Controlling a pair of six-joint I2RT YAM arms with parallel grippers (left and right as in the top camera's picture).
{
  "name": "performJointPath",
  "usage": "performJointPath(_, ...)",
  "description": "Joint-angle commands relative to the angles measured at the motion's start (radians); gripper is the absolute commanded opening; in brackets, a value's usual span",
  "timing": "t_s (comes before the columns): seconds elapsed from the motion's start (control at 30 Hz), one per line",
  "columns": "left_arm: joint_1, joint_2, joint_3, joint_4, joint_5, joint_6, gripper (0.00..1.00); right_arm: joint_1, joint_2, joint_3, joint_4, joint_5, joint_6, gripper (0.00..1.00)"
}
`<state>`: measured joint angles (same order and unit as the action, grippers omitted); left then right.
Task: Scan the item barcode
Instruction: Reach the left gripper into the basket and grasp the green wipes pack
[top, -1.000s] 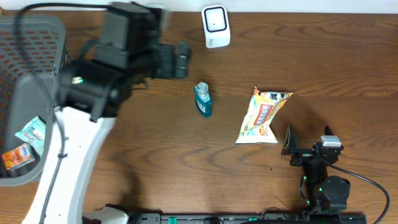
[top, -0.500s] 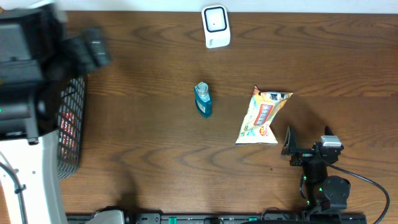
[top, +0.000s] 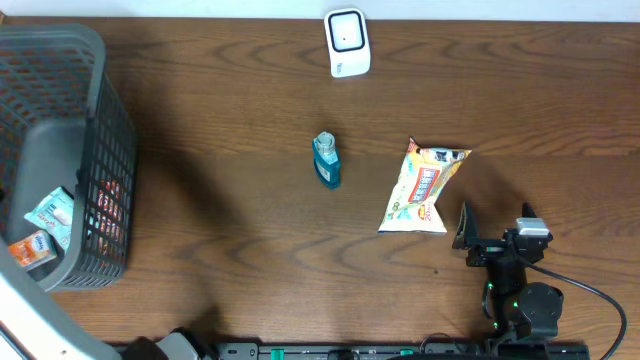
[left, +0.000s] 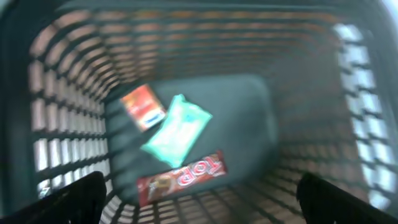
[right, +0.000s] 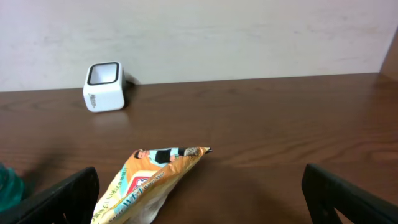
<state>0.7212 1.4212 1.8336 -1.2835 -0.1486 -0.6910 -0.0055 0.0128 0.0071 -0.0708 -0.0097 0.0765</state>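
The small white box-shaped barcode scanner stands with its window upward, so an item must be carried over it. The blue plastic bottle and the orange-and-white snack packet, likely unscanned, lie just in front of the scanner. Beyond the packet from the scanner rests the right gripper, jaws apart and empty. Far to the scanner's left, the left gripper hovers wide open over the dark grey mesh basket holding wrapped items.
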Motion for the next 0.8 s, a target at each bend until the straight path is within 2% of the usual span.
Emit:
performJointPath(0.0,0.044,0.062,-0.071,-0.009,-0.018,-0.078,0.98,-0.008,-0.003,-0.002,-0.004,0.004,0.013,0.99)
performJointPath(0.27,0.063,0.187,-0.371,0.163,-0.011,-0.060,0.98,-0.008,-0.003,-0.002,-0.004,0.004,0.013,0.99)
performJointPath(0.37,0.063,0.235,-0.459,0.301,0.090,0.090,0.98,-0.008,-0.003,-0.002,-0.004,0.004,0.013,0.99)
performJointPath(0.47,0.063,0.280,-0.490,0.369,0.149,0.172,0.98,-0.008,-0.003,-0.002,-0.004,0.004,0.013,0.99)
performJointPath(0.77,0.063,0.447,-0.490,0.418,0.149,0.240,0.98,-0.008,-0.003,-0.002,-0.004,0.004,0.013,0.99)
